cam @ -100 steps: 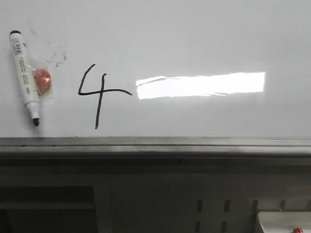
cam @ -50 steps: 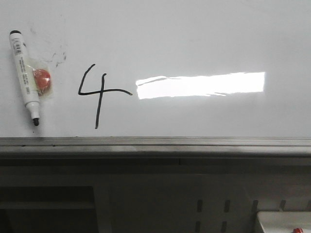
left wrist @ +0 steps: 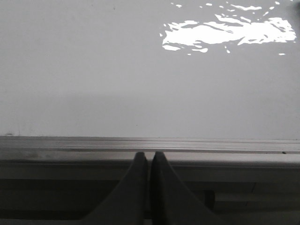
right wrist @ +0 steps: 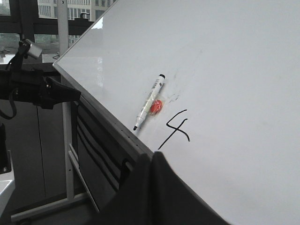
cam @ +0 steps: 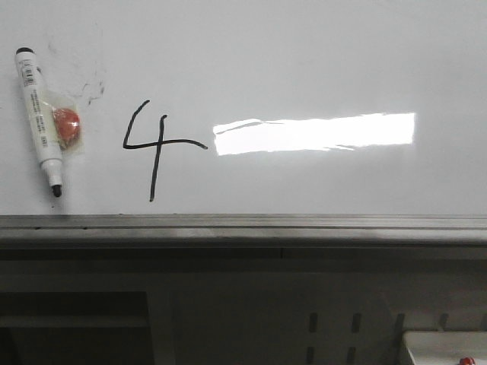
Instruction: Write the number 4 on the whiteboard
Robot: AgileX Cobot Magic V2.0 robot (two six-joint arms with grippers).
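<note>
The left claw (left wrist: 148, 161) shows two dark grey fingers, smooth and matte, each broad at the base and curving up to a narrow rounded tip at the lower centre of the frame. The right claw (right wrist: 151, 161) looks near black, its two plain fingers tapering alike, without markings.

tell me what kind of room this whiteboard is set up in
Probably an office or lab. A large whiteboard on a stand carries a hand-drawn number 4 and a marker, and windows behind it look onto other buildings.
</note>
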